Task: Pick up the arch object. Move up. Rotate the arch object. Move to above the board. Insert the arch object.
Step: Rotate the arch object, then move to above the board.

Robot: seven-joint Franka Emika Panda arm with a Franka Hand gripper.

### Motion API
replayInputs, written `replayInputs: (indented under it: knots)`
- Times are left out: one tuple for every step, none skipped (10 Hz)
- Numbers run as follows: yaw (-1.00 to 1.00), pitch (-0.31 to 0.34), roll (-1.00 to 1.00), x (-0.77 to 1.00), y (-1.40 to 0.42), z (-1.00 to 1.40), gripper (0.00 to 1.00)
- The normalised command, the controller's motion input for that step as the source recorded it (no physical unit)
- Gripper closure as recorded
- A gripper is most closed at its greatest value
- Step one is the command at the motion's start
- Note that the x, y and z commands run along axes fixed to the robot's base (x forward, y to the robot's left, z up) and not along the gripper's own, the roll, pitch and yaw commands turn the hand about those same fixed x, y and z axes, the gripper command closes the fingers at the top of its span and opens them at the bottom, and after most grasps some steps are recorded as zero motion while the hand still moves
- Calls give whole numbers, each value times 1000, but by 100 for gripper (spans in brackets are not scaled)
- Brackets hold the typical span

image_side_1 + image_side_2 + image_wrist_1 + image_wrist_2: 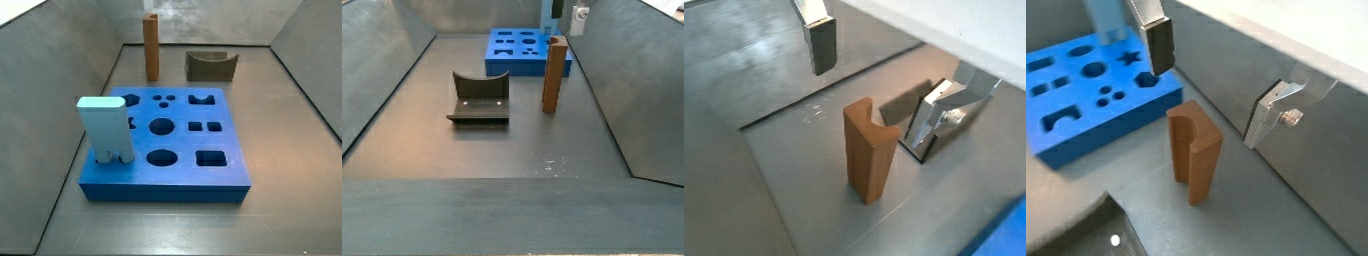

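Since the arch object (870,150) stands free on the counter (422,140) with nothing gripping it, this looks like step one: the pick, not yet made.

- Arch object: upright, orange-brown, near the grey side wall. In a side view (151,47) it's beyond the board (174,165), beside the dark olive block (210,66); in another side view (552,75) it stands just in front of the board (523,52), apart from the olive block (478,98).
- Tool (818,38): two silver fingers with dark pads show in both wrist views (1153,38), hanging above and off to the side of the arch, not touching it. Second finger in frame, far from the first, so I can tell the tool is spread. Nothing held that I can see.
- One finger (1277,110) on the wall side of the arch, close to it.
- Pale blue post (103,130) stands on the board's near corner.

Next move, my read: centre the tool over the arch top, descend with fingers straddling the slim faces, then close. Risk: tall narrow piece, an off-centre touch could tip it.
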Motion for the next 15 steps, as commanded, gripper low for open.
replayInputs:
  knots:
    - [-692,30,-58,30,18,-25,0]
    - [-381,29,-57,31,18,-23,0]
    - [-185,28,-57,0,0,-1000,0]
    - [-117,15,-55,11,2,-1000,0]
    - [-82,-9,-44,25,7,-1000,0]
    - [-60,-28,-25,17,17,-942,0]
    - [-52,-41,-10,11,22,-785,0]
    - [-47,-46,3,12,24,-575,0]
    - [-44,-46,12,12,23,-425,0]
    - [-42,-49,23,13,24,-280,0]
    - [-39,-46,35,0,0,0,100]
    - [-354,-116,-193,-73,-57,1000,100]
    - [-340,-106,-195,-77,-55,1000,100]
    - [-255,-81,-205,-81,-49,1000,100]
    - [-158,-46,-216,-76,-44,1000,100]
